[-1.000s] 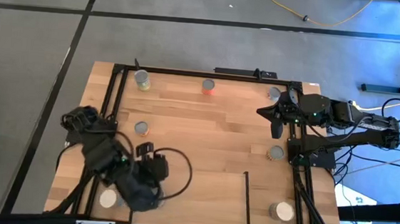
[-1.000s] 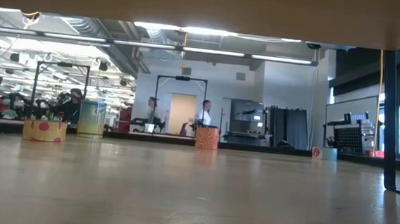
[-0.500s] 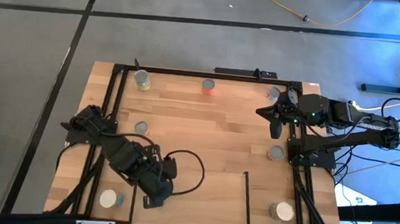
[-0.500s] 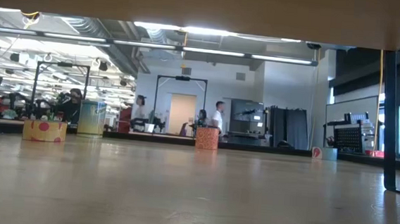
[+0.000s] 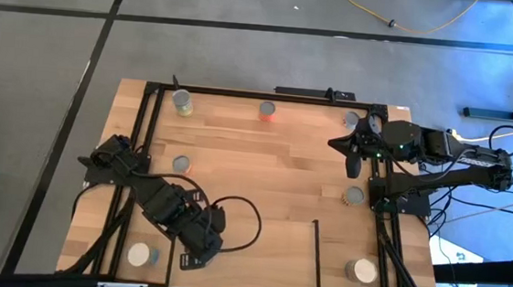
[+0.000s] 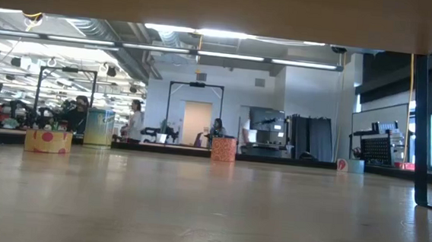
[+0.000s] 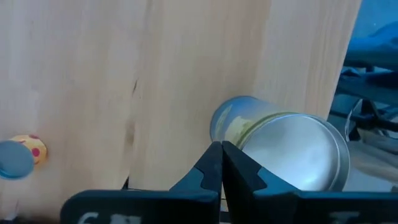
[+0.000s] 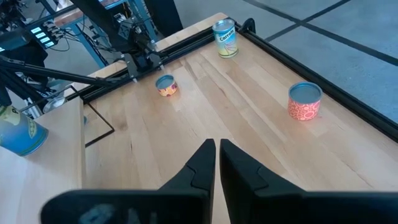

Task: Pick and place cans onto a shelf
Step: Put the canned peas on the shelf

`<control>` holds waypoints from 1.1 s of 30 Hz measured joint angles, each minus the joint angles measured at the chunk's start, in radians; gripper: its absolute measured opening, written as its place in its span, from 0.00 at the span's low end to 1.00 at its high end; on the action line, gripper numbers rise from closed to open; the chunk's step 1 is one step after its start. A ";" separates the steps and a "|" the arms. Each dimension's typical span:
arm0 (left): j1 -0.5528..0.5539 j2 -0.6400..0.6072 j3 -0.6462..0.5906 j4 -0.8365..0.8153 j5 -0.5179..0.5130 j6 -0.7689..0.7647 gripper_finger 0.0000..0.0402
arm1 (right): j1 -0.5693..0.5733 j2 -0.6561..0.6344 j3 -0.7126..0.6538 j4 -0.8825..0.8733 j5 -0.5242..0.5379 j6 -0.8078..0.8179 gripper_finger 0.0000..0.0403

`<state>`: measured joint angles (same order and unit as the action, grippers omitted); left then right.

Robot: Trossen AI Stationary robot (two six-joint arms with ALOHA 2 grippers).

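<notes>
**A:** Start with the big picture. Where do you stand?

**B:** Your surface (image 5: 264, 162) carries cans scattered wide. The shelf (image 5: 248, 253) is the near panel with thin black bars, and one can sits on it, by your left gripper. By my judgement the task is barely begun.

**A:** And your arms?

**B:** Your left gripper (image 5: 194, 256) is raised over the near left part of the surface, at the shelf's left bar. Its jaws are fully closed and hold nothing; in the left wrist view the two tips meet with no gap. Your right gripper (image 5: 355, 151) hangs near the far right corner, waiting, its jaws nearly together and empty.

**A:** Which can is nearest the left arm?

**B:** Off the shelf, the white-topped can (image 5: 140, 254), just beside the gripper toward the near left corner. The left wrist view shows a green-and-yellow labelled can (image 7: 280, 146) right behind the closed tips; I take it for the one on the shelf. Others: a grey-topped can (image 5: 180, 164) mid-left, a yellow-sided can (image 5: 182, 101) and an orange can (image 5: 267, 111) along the far edge, and three on the right.

**A:** Next move?

**B:** You're still in the reach step. You need to spread the jaws first, then line them up around that near can before closing.
</notes>
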<state>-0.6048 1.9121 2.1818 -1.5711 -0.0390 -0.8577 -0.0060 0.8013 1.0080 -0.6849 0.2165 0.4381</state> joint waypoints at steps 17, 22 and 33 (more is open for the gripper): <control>-0.045 0.000 0.000 0.000 0.087 -0.023 0.00 | 0.000 0.000 0.000 0.000 0.000 0.000 0.07; -0.063 0.000 0.000 0.000 0.095 -0.035 0.00 | 0.000 0.000 0.000 0.000 0.000 0.001 0.07; -0.066 -0.006 0.101 0.003 -0.023 -0.051 0.00 | 0.000 0.000 0.000 0.000 0.000 0.002 0.07</control>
<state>-0.6708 1.9064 2.2829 -1.5677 -0.0619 -0.9089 -0.0061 0.8013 1.0080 -0.6853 0.2161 0.4397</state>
